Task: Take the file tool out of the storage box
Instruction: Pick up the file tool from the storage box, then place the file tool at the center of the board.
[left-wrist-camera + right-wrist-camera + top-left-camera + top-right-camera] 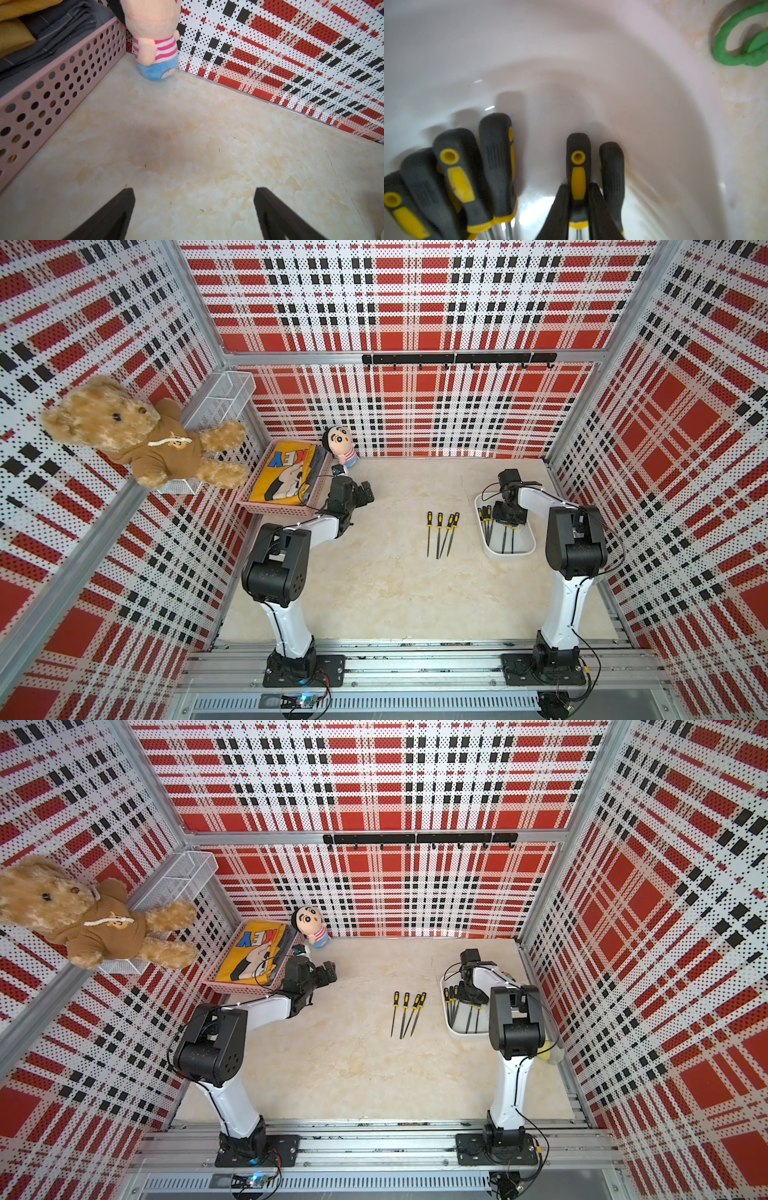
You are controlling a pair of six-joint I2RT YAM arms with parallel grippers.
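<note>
The right gripper (578, 187) is lowered into the storage box (524, 548), a white tub standing at the right side of the table (374, 593). Its jaws are pressed against both sides of the black-and-yellow handle of one file (578, 158), which is inside the box. A second file (611, 166) lies just beside the pinched one, and a cluster of further files (467, 166) lies apart from them in the same box. Four files (439, 522) lie side by side on the table, near the box and outside it. The left gripper (194, 191) hangs over bare table with jaws spread wide and nothing between them, beside the pink basket (52, 93) and near the doll (153, 41).
</note>
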